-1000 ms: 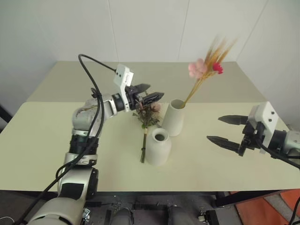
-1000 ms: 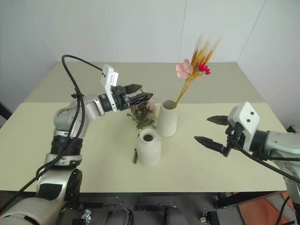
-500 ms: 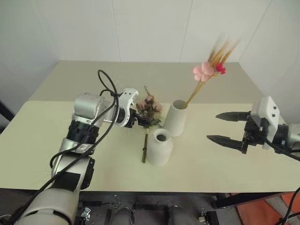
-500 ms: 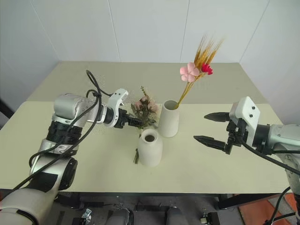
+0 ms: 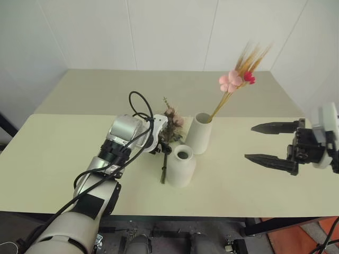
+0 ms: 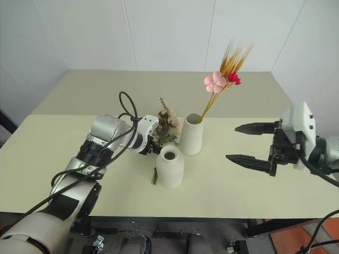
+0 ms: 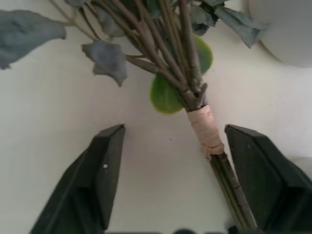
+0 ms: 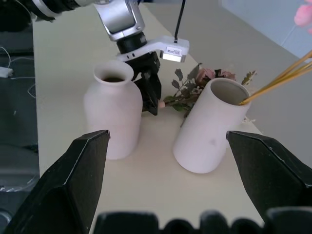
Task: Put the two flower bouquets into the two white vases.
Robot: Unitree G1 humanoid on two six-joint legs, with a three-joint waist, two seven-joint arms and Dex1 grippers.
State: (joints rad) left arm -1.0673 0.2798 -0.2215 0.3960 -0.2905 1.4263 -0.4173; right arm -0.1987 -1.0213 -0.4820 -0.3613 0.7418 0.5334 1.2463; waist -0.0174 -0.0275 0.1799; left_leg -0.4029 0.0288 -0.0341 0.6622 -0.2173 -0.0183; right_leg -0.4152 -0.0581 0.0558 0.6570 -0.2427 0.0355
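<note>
Both hands stand apart: left hand (image 7: 170, 180) straddles the rose bouquet (image 7: 165, 53), right hand (image 6: 254, 144) empty.

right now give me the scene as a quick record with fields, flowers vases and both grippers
straw bouquet: standing in the cylinder vase, leaning right
rose bouquet: lying on the table beside the bottle vase, not in a vase
bottle vase: upright, empty mouth
left gripper: fingers open, straddling the rose stems at the tape wrap, not yet clamped
right gripper: open, empty, above the table to the right of the vases
task state: one bouquet placed, one to go
</note>
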